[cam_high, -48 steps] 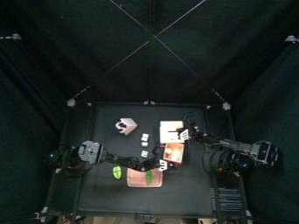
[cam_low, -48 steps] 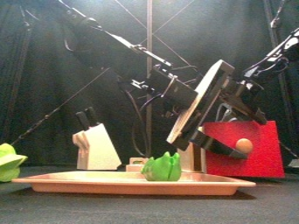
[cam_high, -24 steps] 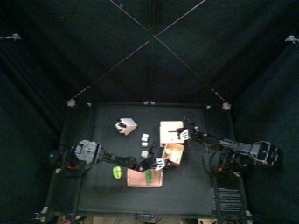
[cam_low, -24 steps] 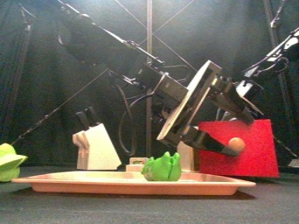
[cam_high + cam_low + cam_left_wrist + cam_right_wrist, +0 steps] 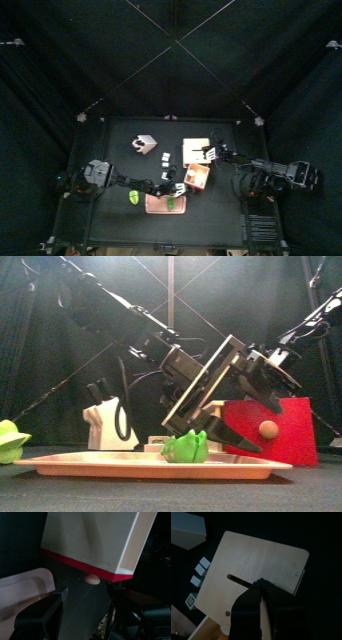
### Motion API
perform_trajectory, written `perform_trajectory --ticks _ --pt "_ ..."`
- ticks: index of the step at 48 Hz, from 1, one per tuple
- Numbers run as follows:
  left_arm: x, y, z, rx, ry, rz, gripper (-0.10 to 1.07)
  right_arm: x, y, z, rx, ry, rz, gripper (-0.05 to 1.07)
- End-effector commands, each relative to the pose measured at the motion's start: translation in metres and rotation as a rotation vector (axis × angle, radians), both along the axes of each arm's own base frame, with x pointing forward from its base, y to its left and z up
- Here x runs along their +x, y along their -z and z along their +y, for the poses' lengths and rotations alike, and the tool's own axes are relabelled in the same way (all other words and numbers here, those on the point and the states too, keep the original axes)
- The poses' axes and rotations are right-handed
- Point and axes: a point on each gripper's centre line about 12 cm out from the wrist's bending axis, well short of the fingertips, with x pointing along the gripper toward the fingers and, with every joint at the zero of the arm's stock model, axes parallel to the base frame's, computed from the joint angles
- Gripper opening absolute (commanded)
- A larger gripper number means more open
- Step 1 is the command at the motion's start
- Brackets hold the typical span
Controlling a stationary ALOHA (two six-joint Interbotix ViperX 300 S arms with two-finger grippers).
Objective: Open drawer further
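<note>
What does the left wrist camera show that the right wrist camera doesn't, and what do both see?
Only the left wrist view: the drawer's red front, its round knob, the pink slab and the left gripper, jaws open. Only the right wrist view: the white-grey cube, a dark slot and the right gripper. Both: the drawer.

No legible txt/nos. anywhere.
</note>
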Motion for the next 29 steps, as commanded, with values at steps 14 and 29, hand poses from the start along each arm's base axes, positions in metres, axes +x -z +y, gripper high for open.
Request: perform_trajectory --ticks 14,29 --pt "-0.002 -0.058 -0.003 0.147 0.110 -0.131 0.95 0.001 0.003 -0.001 0.009 0.005 0.011 0.35" --pt "-0.012 -0.085 -0.003 0.311 0.227 -0.191 0.95 0.002 0.002 -0.001 0.006 0.002 0.008 0.35"
